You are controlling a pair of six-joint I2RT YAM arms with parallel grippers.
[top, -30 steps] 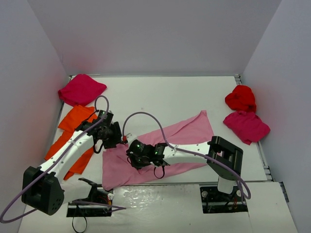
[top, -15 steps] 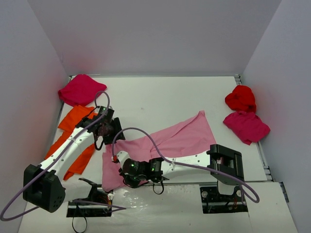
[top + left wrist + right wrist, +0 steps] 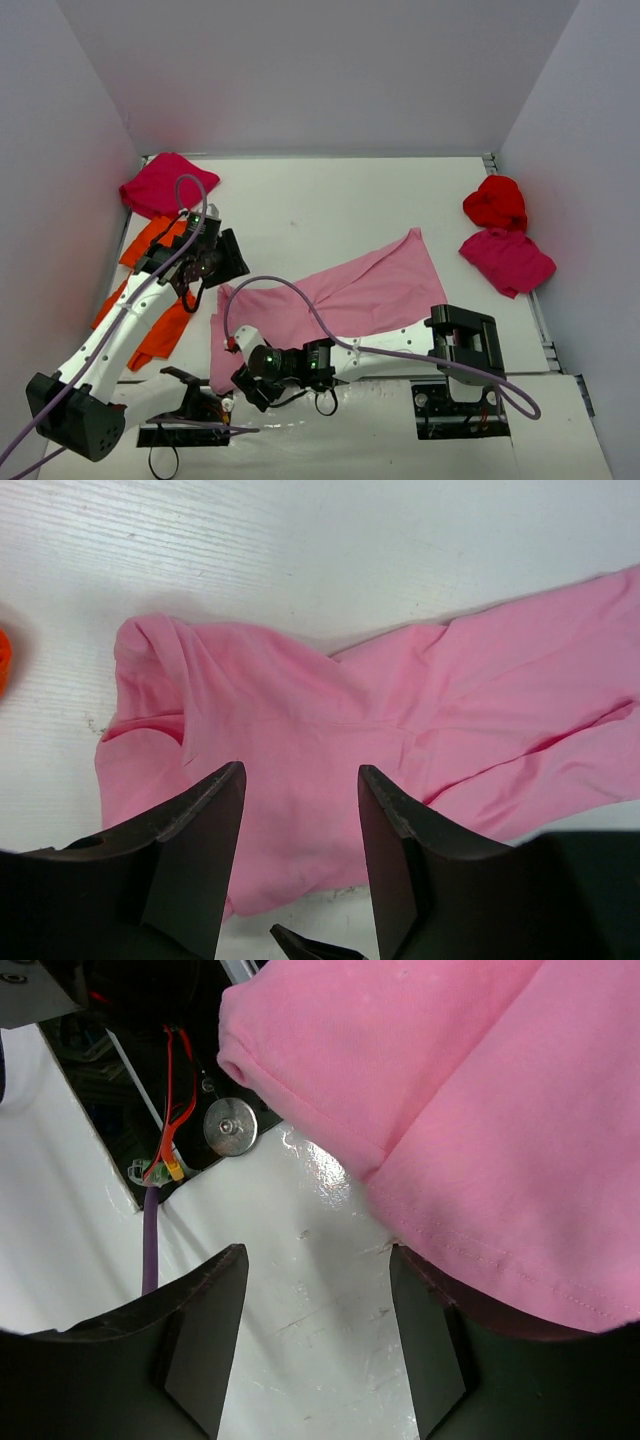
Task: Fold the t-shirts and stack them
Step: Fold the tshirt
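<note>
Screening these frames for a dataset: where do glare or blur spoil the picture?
Top external view: sharp, but glare on the white table at its near edge. Right wrist view: wet-looking highlights on the table beside the light pink cloth t-shirt; the dark fingers show little detail. Left wrist view: even, glare-free.

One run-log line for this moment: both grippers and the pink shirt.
left gripper: open, over left end of pink t-shirt | right gripper: open, at its near-left corner | shirt: held by neither
</note>
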